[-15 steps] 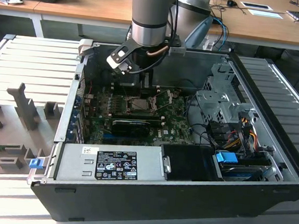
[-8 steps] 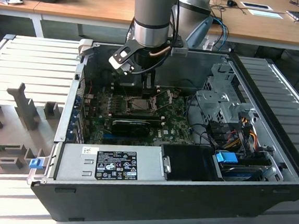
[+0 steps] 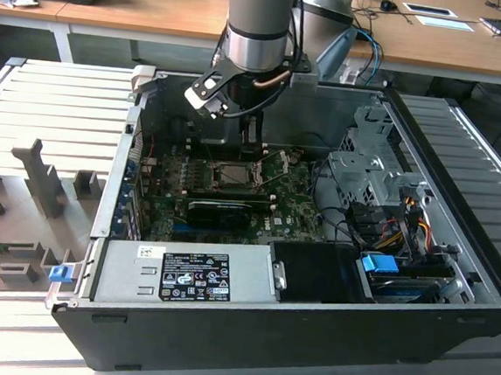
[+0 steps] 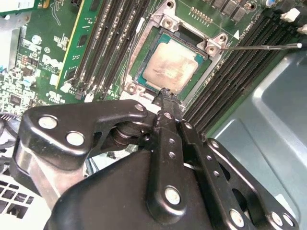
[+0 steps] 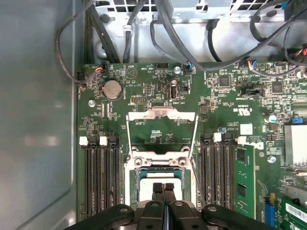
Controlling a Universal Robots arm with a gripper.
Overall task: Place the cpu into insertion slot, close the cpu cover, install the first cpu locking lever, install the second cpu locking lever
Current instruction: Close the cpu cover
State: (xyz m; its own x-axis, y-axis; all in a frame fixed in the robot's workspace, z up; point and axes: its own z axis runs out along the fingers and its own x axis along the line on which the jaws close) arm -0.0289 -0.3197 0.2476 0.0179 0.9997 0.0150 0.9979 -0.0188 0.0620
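The cpu (image 4: 171, 67) lies silver-grey side up in the insertion slot (image 5: 139, 173) of the green motherboard (image 5: 230, 100). My gripper (image 4: 165, 95) is shut, its black fingertips pressed together right over the chip's near edge, with nothing between them. In the first wrist view the same gripper (image 5: 164, 188) covers the middle of the cpu (image 5: 146, 181). The cpu cover (image 5: 160, 114) is swung open and lies back past the socket, board showing through its window. Two thin wire locking levers (image 5: 194, 139) stand unlatched along its sides; one lever (image 4: 261, 46) sticks out over the memory slots. In the exterior view the gripper (image 3: 249, 145) hangs over the socket (image 3: 234, 174).
Black memory slots (image 5: 100, 177) flank the socket on both sides. A long black card (image 3: 226, 210) sits just in front of the socket, a power supply (image 3: 186, 274) nearer still. Drive cages and cable bundles (image 3: 388, 217) fill the exterior view's right. Grey case wall (image 4: 268, 124) stands close by.
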